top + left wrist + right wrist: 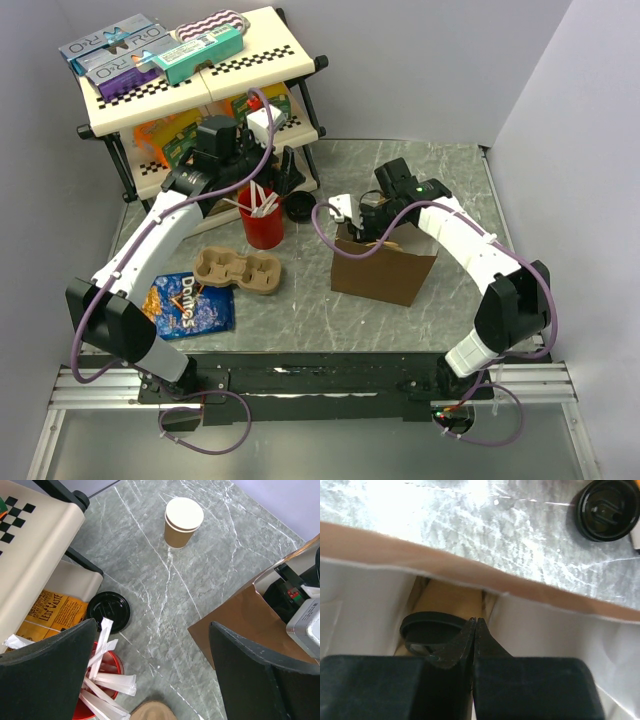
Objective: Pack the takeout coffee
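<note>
Starting at the right arm's fingers (457,650), they are seen pressed together with no gap, set inside the open mouth of the brown paper bag (400,275). Just beneath and beside their tips a round black rim is visible, taken to be the lid of the takeout coffee (422,622), which stands on the bag's floor. Whether a thin edge of that lid is pinched cannot be told. The bag itself stands a little right of the middle of the surface.

The left arm's fingers (45,665) are spread wide and hold nothing, above the red cup of sticks (262,228) toward the far edge. A loose black lid (609,509) lies flat nearby, and a second tan cup (182,522) stands farther off.

The coffee is judged light but easily crushed: the paper wall would give under a hard squeeze, and the smooth plastic lid could pop off if used as a handle. A hold around the body, just under the lid, is judged best, with the cup kept upright.
</note>
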Controlling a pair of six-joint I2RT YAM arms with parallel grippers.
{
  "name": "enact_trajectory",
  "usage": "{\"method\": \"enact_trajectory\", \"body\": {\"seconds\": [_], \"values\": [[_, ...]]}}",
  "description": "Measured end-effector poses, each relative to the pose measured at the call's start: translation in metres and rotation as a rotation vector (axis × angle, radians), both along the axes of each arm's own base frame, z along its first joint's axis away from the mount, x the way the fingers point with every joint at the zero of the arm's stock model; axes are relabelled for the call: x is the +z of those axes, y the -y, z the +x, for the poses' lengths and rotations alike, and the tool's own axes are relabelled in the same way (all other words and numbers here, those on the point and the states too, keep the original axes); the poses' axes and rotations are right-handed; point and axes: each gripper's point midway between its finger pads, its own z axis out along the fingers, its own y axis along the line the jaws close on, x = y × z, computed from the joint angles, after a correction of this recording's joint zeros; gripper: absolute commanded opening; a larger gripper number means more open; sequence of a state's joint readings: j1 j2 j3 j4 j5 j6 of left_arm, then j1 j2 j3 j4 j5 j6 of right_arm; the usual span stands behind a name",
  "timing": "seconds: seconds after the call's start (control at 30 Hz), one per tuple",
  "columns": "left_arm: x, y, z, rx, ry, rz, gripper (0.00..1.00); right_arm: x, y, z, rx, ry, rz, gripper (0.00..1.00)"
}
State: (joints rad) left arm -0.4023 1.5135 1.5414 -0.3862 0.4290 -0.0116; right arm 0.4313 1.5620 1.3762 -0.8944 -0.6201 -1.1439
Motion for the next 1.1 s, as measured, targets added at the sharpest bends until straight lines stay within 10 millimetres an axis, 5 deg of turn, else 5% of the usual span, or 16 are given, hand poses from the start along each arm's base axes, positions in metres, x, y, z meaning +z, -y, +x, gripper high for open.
{"method": "enact_trajectory", "body": {"seconds": [1.1], "values": [[0.000, 0.000, 0.000, -0.001, 0.000, 0.000, 0.99, -0.022, 0.007, 0.017, -0.080, 0.062, -0.026, 0.00]]}}
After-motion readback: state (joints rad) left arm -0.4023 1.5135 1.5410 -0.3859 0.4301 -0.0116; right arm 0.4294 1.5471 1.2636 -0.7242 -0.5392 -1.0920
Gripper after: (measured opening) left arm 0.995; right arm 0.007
